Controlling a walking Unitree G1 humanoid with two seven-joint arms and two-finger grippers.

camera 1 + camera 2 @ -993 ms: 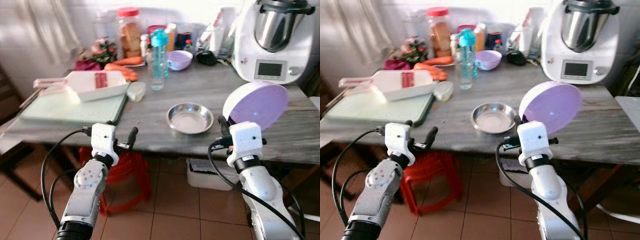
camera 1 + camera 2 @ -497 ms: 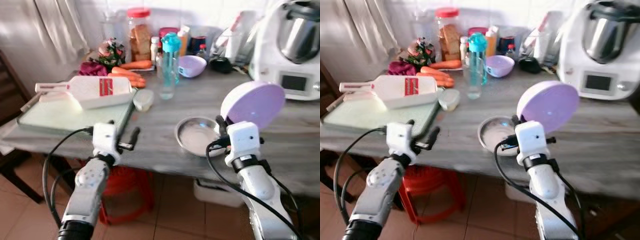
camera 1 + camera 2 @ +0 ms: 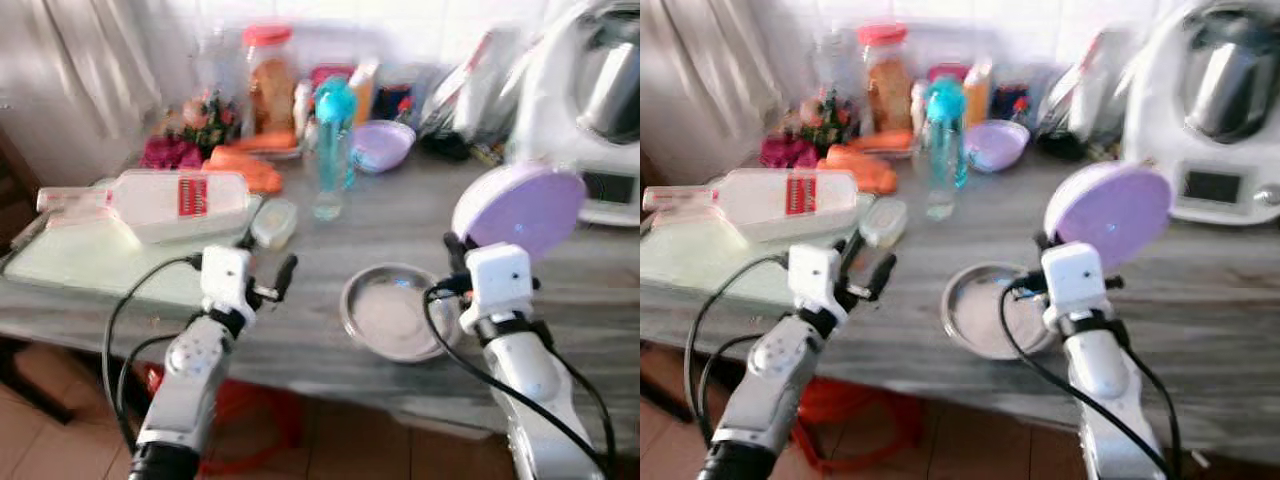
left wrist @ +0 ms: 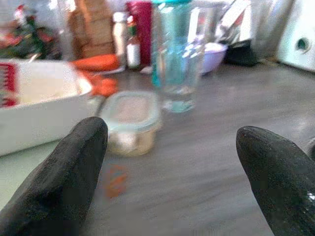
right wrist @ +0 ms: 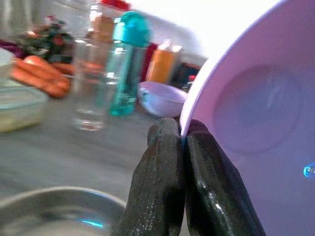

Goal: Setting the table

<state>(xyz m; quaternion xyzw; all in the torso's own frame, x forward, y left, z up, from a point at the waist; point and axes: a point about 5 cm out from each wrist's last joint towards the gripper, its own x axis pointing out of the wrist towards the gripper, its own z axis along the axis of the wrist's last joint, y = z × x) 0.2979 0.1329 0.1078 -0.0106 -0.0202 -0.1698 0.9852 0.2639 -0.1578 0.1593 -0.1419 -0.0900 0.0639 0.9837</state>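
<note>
My right gripper [image 3: 452,252] is shut on the rim of a lilac plastic bowl [image 3: 520,210], held on edge above the grey table [image 3: 400,205], just right of a steel dish [image 3: 392,311]. In the right wrist view the two black fingers [image 5: 170,182] pinch the bowl's rim [image 5: 231,83]. My left gripper [image 3: 268,262] stands open over the table's front edge, near a small lidded container [image 3: 273,222]; its fingers [image 4: 64,182] hold nothing. A second lilac bowl [image 3: 380,145] sits at the back.
A white slicer [image 3: 170,203] lies on a pale cutting board [image 3: 90,265] at the left. A teal-capped bottle [image 3: 333,140], jars, carrots [image 3: 245,170] and a white kitchen machine [image 3: 590,110] crowd the back. Bare table lies between the container and the steel dish.
The whole picture has shifted and blurred: the camera has come closer to the table. Both grippers now reach over its front edge; the right one still holds the lilac bowl.
</note>
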